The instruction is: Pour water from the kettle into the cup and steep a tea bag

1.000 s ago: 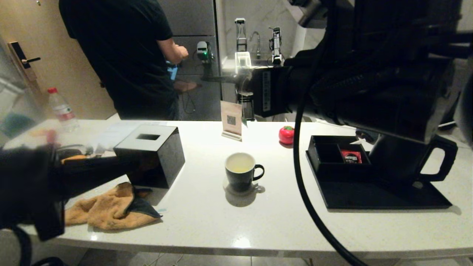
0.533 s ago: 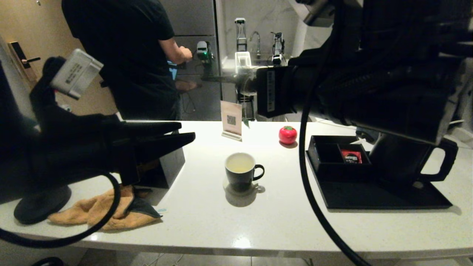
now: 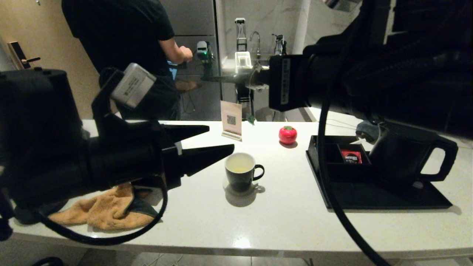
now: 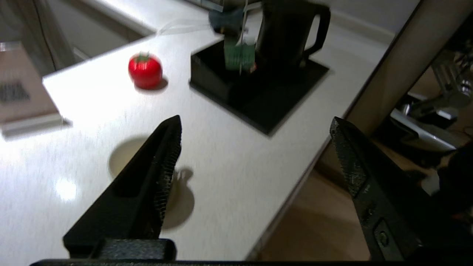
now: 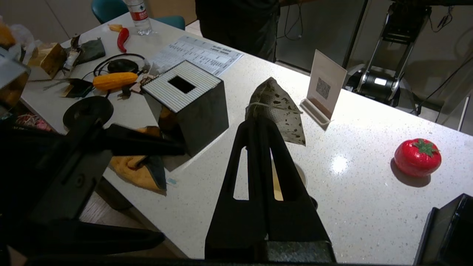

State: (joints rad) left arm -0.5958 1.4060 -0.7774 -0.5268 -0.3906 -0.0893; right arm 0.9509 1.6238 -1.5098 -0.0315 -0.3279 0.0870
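Movement belongs almost wholly to the left hand (image 3: pixel 218 142): a second ago it sat low at the near left edge of the surface (image 3: pixel 281 221), a dark blur with its fingers together beside the black tissue box (image 5: pixel 186 105); now it has swung inward, and its two black fingers (image 4: pixel 151 177) stand wide apart with nothing between them, their tips just left of the cup (image 3: pixel 242 171) in the head view. The tissue box, plain to see earlier, is now hidden from the head camera behind that arm, while the orange cloth (image 3: pixel 107 210) still lies on the near left of the surface.

The right hand (image 5: pixel 264 123) has barely shifted. It hangs above the surface with its fingers pressed together on the tea bag (image 5: pixel 277 111), a pale speckled pouch pinched at its top; in the right wrist view the cup's rim shows directly beneath those fingers.

The cup has not moved: it stands upright at mid-surface, handle to the right, with pale water (image 3: pixel 240 168) inside. The kettle (image 3: pixel 406 159) stays on the black tray (image 3: pixel 369 199) at the right, handle outward, next to the compartment holding a red sachet (image 3: pixel 351 157). A red tomato-shaped object (image 3: pixel 288 134) and a small card stand (image 3: pixel 231 120) remain behind the cup.
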